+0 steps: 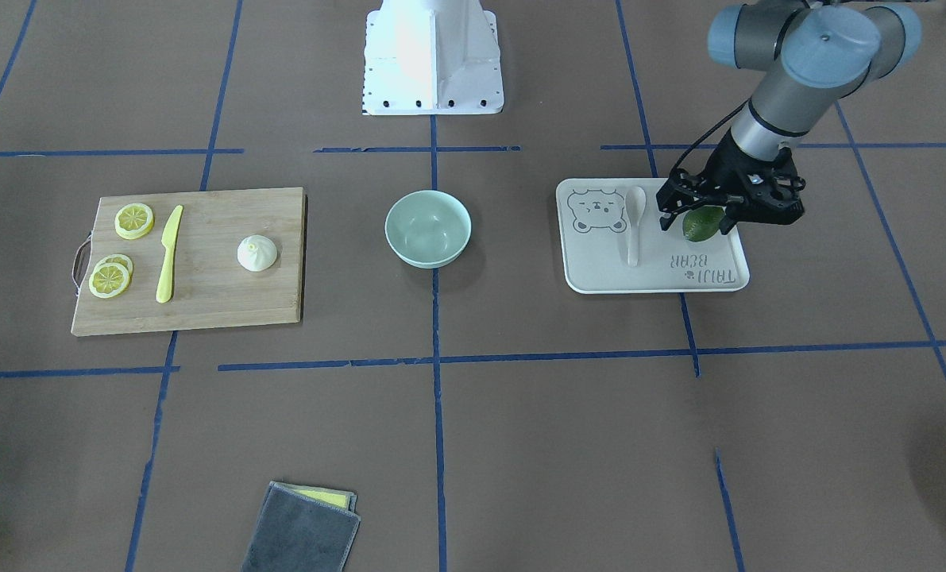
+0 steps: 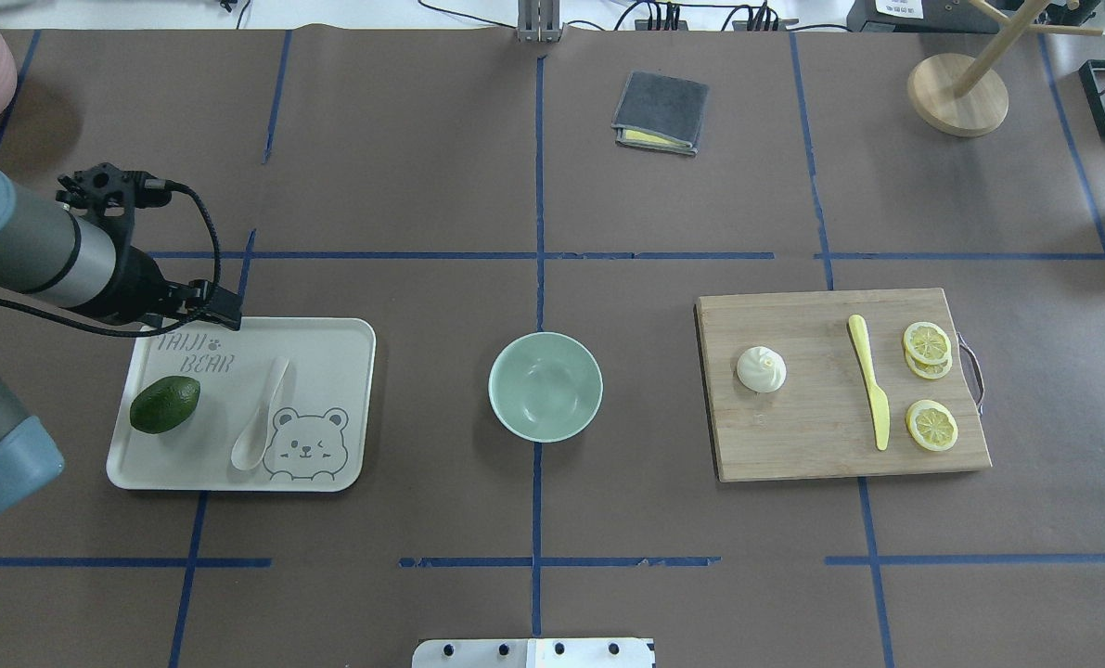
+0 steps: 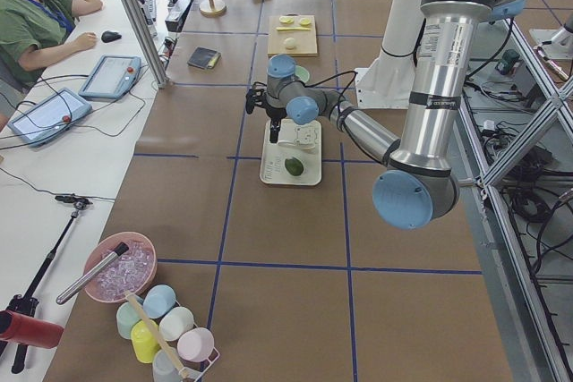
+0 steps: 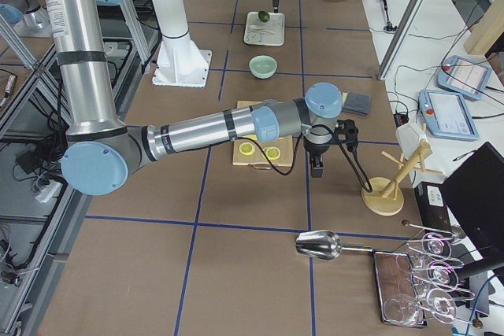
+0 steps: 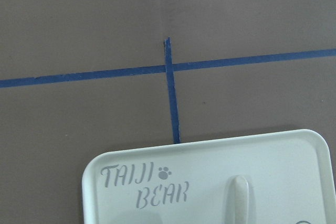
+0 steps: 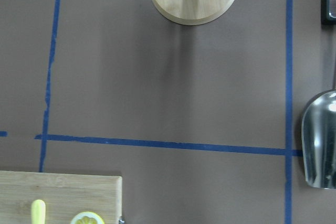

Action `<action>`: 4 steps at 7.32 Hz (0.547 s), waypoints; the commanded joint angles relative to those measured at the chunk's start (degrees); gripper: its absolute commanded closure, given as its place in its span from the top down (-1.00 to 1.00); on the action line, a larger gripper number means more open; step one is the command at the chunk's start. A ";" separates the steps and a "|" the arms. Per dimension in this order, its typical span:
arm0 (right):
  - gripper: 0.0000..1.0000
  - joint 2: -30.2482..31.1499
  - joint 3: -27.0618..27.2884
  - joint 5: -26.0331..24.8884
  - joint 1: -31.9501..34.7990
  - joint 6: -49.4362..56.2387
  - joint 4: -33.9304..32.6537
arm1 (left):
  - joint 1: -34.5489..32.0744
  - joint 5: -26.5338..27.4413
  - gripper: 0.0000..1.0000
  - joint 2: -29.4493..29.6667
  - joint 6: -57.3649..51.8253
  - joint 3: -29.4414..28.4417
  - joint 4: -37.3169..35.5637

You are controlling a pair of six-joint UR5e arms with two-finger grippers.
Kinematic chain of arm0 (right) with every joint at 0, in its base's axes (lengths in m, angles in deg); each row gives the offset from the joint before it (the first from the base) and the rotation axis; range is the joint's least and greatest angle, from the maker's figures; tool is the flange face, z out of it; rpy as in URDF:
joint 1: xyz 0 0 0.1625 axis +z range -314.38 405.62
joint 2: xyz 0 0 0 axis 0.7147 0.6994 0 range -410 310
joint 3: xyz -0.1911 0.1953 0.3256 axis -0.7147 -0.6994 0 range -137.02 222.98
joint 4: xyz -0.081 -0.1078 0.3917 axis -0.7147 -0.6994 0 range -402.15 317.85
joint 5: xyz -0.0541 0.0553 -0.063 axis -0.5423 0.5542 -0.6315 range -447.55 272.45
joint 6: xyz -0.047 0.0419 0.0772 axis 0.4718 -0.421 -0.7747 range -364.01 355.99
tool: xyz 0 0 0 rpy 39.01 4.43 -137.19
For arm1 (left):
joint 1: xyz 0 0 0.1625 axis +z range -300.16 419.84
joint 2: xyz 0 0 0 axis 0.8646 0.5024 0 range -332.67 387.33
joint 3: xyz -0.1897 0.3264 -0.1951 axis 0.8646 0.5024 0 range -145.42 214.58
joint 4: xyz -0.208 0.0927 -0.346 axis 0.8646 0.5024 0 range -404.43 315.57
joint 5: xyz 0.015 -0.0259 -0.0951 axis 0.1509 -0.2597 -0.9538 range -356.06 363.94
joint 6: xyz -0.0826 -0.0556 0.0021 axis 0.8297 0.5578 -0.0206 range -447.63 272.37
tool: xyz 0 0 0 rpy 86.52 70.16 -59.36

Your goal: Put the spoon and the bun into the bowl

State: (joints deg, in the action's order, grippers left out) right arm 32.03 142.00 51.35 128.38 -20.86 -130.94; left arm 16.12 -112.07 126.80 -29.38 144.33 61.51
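The bowl (image 2: 545,386) sits in the middle of the desk (image 2: 404,167). The spoon (image 2: 260,417) lies on a white tray (image 2: 339,327) near the desk's end on the robot's left, beside a green fruit (image 2: 164,404). The bun (image 2: 761,368) sits on a wooden board (image 2: 812,441) near the other end, by a yellow knife (image 2: 869,380) and lemon slices (image 2: 931,425). The left gripper (image 1: 699,224) hangs over the tray's far edge with its fingers apart. The right gripper (image 4: 319,169) hangs between the board and a wooden stand (image 2: 957,95). I cannot tell how its fingers are.
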 commanded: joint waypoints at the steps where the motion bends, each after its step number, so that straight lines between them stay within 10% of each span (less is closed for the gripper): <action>1: 1.00 -0.03 4.07 -0.03 -3.91 -7.47 0.02 | 4.94 4.02 1.00 1.26 4.40 -2.95 0.14; 4: 1.00 -0.12 7.67 -0.30 -8.13 -15.74 0.02 | 7.33 5.35 1.00 1.61 4.76 -5.33 1.02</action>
State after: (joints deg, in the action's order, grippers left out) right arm 31.95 148.20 51.14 122.06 -33.36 -130.92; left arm 22.49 -107.01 128.34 -24.88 139.76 62.27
